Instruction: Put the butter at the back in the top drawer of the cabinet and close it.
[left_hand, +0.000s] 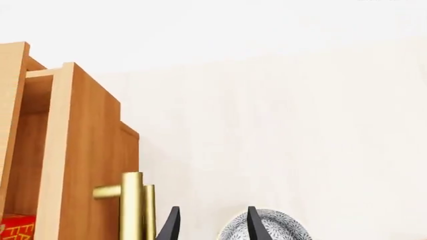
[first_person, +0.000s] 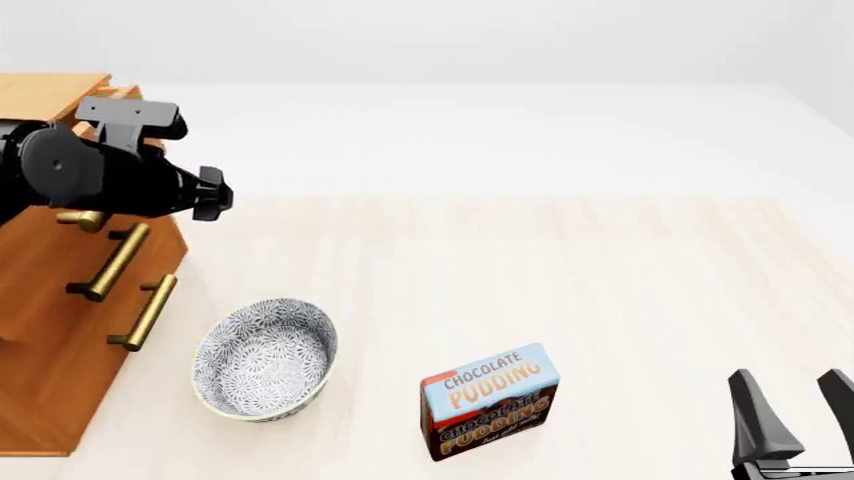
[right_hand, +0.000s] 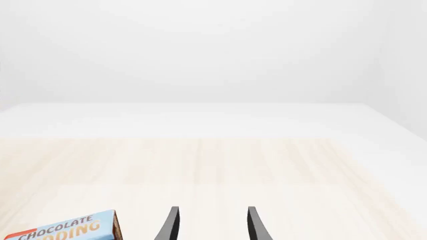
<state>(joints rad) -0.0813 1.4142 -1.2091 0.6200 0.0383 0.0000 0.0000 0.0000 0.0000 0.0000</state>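
One cabinet (first_person: 54, 330) stands at the table's (first_person: 601, 290) left edge, with three brass handles (first_person: 143, 312) on its front. One butter (left_hand: 17, 227) box shows inside the cabinet's open top drawer (left_hand: 70, 150). One patterned bowl (first_person: 264, 358) sits just right of the cabinet, and one pudding box (first_person: 489, 400) further right. Two grippers: left (left_hand: 210, 225) by the cabinet, right (first_person: 798, 410) far from it.

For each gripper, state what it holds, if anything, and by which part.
Nothing is held. The left gripper is open beside the top drawer's handle, fingers empty. The right gripper is open over bare table.
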